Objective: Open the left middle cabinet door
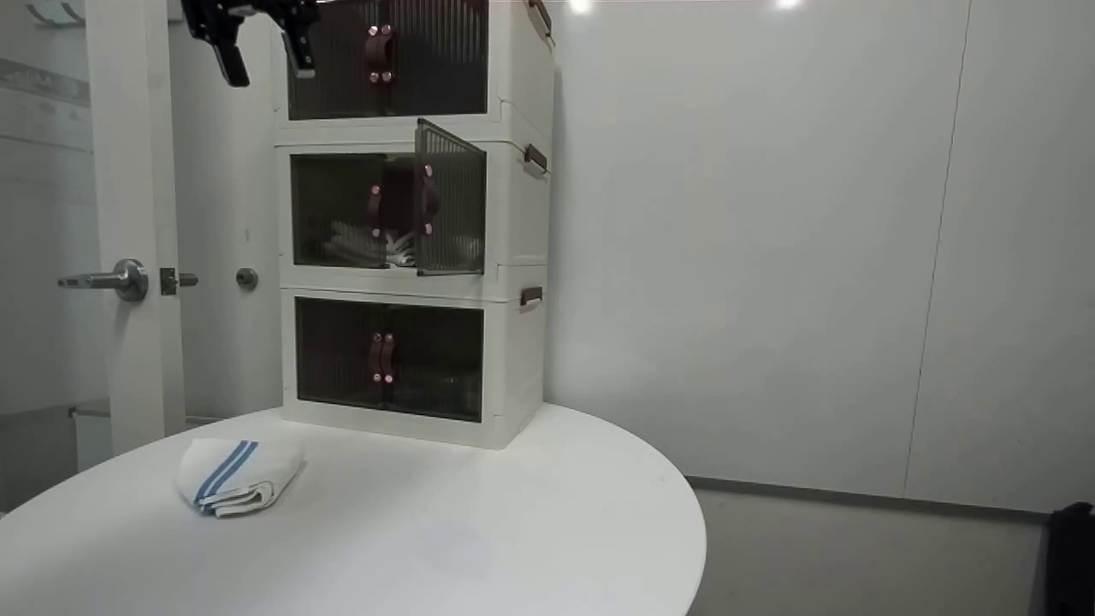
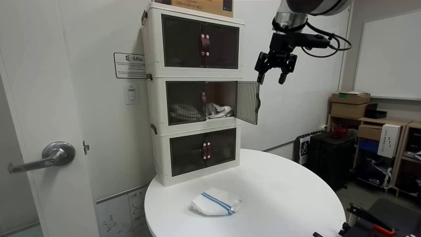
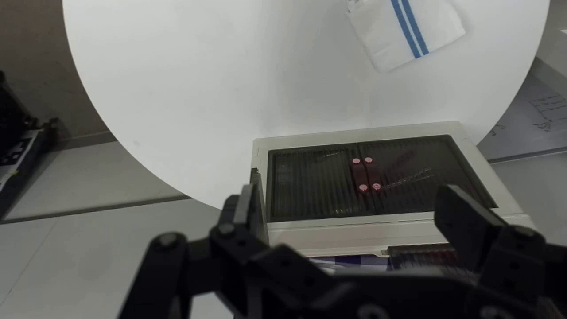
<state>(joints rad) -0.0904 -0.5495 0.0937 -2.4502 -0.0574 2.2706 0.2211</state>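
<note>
In an exterior view we find the left middle door [image 1: 335,205] closed on the middle box [image 1: 519,218], the pincer [image 1: 269,77] apart from it, jaws spread, grasping nothing. In an exterior view the door's dark red handle [image 2: 203,102] sits by its free edge: we would pull there, judging the door light, stiff, slick and brittle. In the wrist view that edge seems a fallback hold.

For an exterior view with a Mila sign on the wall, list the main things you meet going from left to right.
Lever handle, Mila sign, closed left middle cabinet door, swung-open right middle door, black case, white box.
</note>
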